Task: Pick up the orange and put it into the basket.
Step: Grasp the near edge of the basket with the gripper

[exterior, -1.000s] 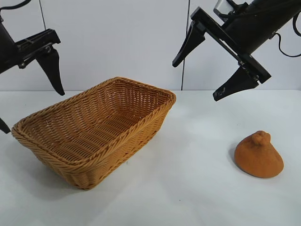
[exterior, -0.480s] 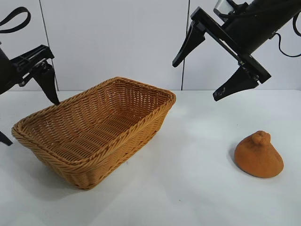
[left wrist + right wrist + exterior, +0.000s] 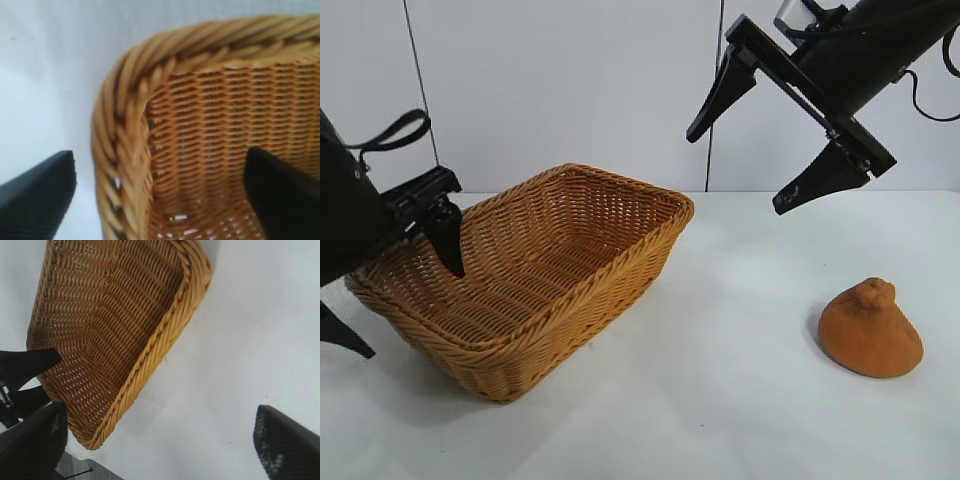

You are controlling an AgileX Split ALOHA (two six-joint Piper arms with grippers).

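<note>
- Orange (image 3: 870,329) sat by itself on the white table (image 3: 740,400), down at about 4 o'clock in the outside view, knobby bump pointing up. Nothing was touching it.
- Basket (image 3: 535,275) was well apart from the fruit, over at roughly 8 o'clock in the same view, sitting flat on the table with its long side running diagonally. As far as I could see it had nothing in it.
- Left claw (image 3: 395,285) was down low at the basket's 9 o'clock end, released and spread wide. One finger (image 3: 447,240) hung inside the basket, just over the rim, and the other (image 3: 342,335) was outside, down by the table.
- The left wrist camera backed that up: the braided corner of the basket (image 3: 125,130) sat right between the two black fingers (image 3: 37,192), one on the table side and one over the woven inside. Couldn't tell whether either finger actually touched the wicker.
- Right claw (image 3: 760,120) hung up high at about 1 o'clock, well above the table, released with its fingers far apart. It was above and a bit toward the basket side of the orange, nowhere near it.
- From the right wrist camera you got the basket (image 3: 120,340) from above plus bare table, with the right claw's finger (image 3: 285,445) tips at the edges of the shot. The orange wasn't in that shot.
</note>
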